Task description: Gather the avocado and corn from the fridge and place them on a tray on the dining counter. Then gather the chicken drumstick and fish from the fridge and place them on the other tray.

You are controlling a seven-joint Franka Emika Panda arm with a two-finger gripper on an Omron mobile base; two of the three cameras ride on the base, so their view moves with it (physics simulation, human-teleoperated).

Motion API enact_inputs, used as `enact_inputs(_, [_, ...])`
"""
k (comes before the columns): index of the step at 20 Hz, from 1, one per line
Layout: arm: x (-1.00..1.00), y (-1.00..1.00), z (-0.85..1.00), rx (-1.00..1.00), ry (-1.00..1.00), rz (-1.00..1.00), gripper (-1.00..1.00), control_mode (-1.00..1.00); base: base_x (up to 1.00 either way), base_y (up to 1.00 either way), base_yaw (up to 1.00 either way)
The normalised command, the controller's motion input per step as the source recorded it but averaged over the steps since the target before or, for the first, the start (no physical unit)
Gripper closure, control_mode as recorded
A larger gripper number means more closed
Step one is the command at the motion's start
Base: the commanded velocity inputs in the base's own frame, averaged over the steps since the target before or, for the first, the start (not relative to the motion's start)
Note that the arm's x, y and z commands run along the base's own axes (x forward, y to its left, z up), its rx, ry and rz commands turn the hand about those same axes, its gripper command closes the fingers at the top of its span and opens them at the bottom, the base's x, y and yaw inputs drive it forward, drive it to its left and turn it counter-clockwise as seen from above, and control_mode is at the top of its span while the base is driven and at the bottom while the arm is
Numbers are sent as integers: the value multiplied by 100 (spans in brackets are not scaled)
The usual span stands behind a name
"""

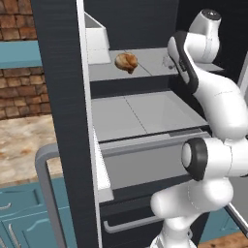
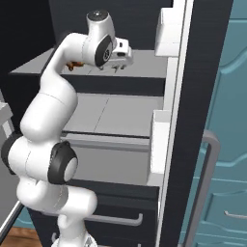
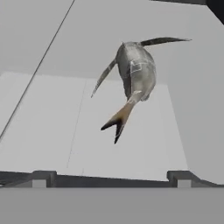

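Note:
The fridge [image 1: 58, 97] stands open, its pale grey shelves bare to me. On the upper shelf [image 1: 150, 65] lies the golden-brown chicken drumstick [image 1: 126, 62], with only an orange edge of the drumstick [image 2: 72, 65] peeking from behind my arm in the right base view. The silvery fish [image 3: 135, 72] rests on that same shelf, right of the drumstick, tail toward the hand camera; my arm half hides the fish [image 1: 167, 61] in the left base view. My gripper [image 2: 114, 70] hovers above the shelf, open and holding nothing. In the hand view the fish lies beyond the gripper [image 3: 111, 177], short of touching it.
White door bins [image 1: 97, 43] [image 2: 166, 34] jut from the open doors on both sides. A lower shelf [image 1: 140, 114] and a drawer [image 1: 135, 223] sit beneath. A stone counter [image 1: 24, 140] over teal cabinets [image 1: 24, 213] lies left of the fridge.

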Motion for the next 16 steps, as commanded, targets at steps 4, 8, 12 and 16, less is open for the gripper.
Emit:
enact_inputs(4, [76, -2, -6, 0, 4, -3, -100, -100, 0, 0, 0])
enact_inputs(8, [70, -8, -17, 0, 6, -7, -100, -100, 0, 0, 0])
enact_inputs(12, [68, -18, -14, 0, 5, -5, -100, -100, 0, 0, 0])
enact_inputs(16, [33, -6, -29, 0, 5, -4, 100, -100, 0, 0, 0])
